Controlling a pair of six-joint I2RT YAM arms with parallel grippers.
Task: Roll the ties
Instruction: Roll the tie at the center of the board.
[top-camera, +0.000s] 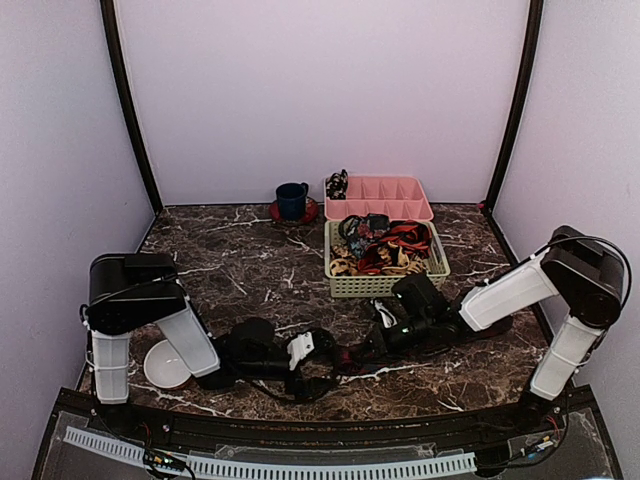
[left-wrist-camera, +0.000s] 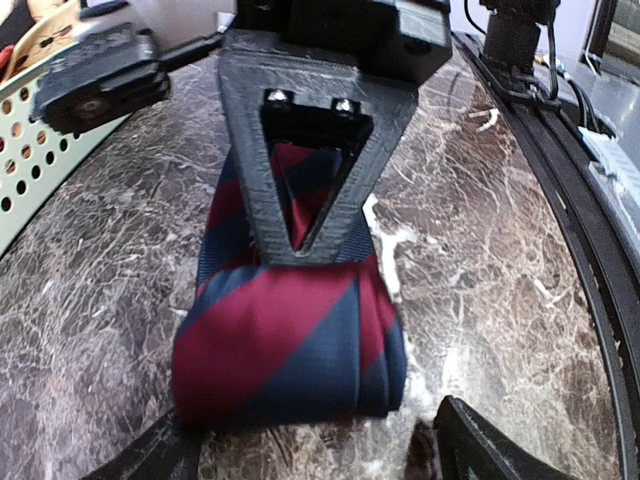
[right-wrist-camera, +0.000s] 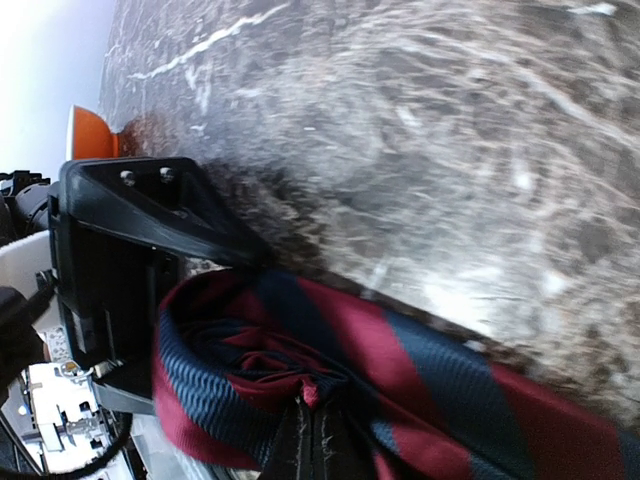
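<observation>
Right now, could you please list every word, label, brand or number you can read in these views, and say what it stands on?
None: no readable text shows on the striped tie, the blue mug, the pink tray or the green basket.

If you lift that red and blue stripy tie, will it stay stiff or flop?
Probably flop: the striped tie bends into a soft loop and bunches where the right tool pinches it. It looks thin, so likely light. The smooth weave may slide and uncoil.
</observation>
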